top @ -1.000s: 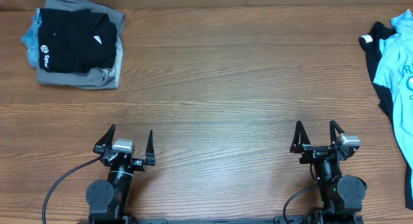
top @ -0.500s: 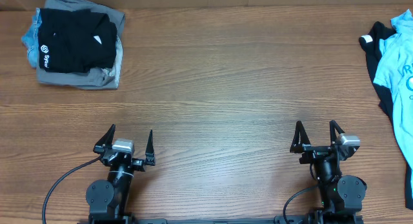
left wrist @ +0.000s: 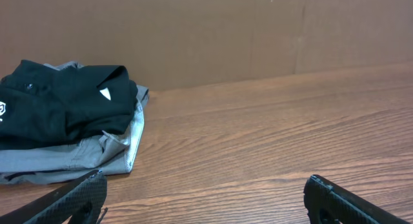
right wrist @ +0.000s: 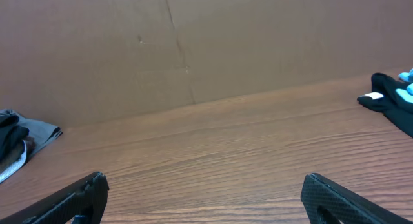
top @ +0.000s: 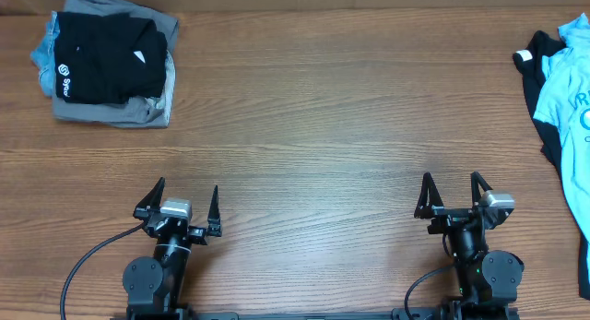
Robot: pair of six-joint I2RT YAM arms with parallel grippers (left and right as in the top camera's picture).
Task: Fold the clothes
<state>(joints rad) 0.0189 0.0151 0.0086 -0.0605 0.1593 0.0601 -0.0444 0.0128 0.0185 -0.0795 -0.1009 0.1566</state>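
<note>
A black T-shirt [top: 106, 69] lies folded at the far left corner of the counter [top: 323, 108]. It shows a small white round logo with white lettering beside it and a small white triangle mark. It sits on top of a folded grey garment [top: 115, 112], and a bit of blue fabric [top: 41, 57] peeks out at the stack's left side. At the far right edge lies a loose light blue garment [top: 573, 80] over a black garment [top: 542, 57] with a white tag. Both are cut off by the frame, and the print on the blue one is only partly visible. The lettering on the T-shirt is too small to read. The left hand [top: 184, 195] and right hand [top: 451, 186] stand at the near edge, well apart from both piles, with fingers spread wide and nothing between them.
</note>
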